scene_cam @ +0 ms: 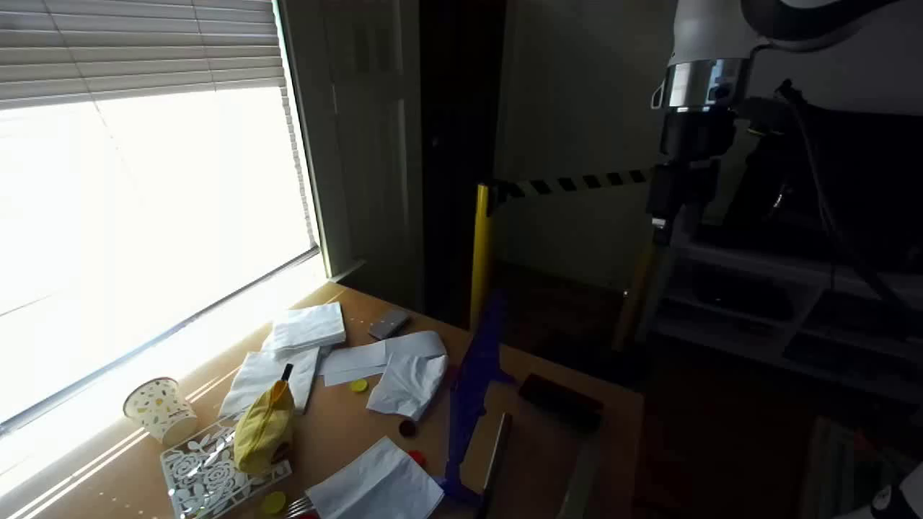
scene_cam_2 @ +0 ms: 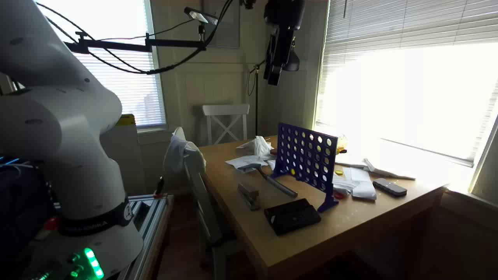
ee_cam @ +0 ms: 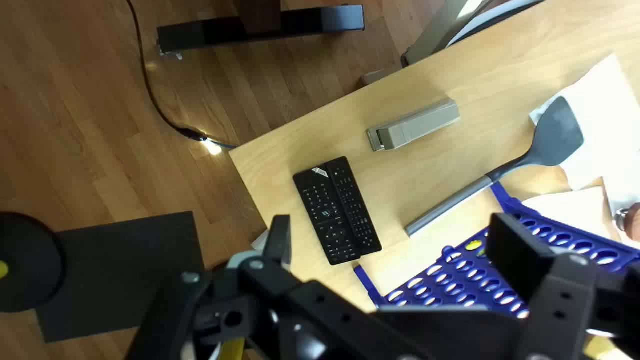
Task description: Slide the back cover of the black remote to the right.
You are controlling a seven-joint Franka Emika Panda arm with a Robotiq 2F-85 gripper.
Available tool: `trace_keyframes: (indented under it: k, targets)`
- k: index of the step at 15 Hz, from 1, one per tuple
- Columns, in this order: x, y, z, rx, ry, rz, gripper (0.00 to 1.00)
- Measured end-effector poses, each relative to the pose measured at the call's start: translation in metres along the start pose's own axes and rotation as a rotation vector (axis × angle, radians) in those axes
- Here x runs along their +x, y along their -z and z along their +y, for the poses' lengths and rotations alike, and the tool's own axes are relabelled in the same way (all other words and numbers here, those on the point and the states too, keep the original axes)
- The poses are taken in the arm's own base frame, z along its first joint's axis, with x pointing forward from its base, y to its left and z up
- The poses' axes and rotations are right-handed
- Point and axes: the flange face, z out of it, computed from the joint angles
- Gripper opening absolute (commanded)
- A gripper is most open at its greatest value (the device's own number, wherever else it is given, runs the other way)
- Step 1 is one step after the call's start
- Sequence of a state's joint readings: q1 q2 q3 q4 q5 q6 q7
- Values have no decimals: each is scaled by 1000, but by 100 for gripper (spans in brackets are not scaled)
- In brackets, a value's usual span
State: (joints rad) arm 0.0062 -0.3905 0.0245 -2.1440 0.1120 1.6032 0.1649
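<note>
Pincer (ee_cam: 395, 244) spread wide, nothing gripped!
Black remote (ee_cam: 336, 211) untouched on the counter (ee_cam: 387, 187), button panels (ee_cam: 354, 206) offset; slide probably yet to start.

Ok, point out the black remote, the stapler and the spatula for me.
Black remote (ee_cam: 331, 212): wrist view, on the wider of its two button panels.
Stapler (ee_cam: 420, 124): wrist view, on its top arm.
Spatula (ee_cam: 470, 192): wrist view, on its grey handle.
</note>
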Motion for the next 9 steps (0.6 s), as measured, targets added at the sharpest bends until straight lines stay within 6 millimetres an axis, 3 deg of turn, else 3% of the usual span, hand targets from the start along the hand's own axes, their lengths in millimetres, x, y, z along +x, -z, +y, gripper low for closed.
trace_keyframes:
  k: [9]
  targets:
    - [8,-3,1,0,-7,23,100]
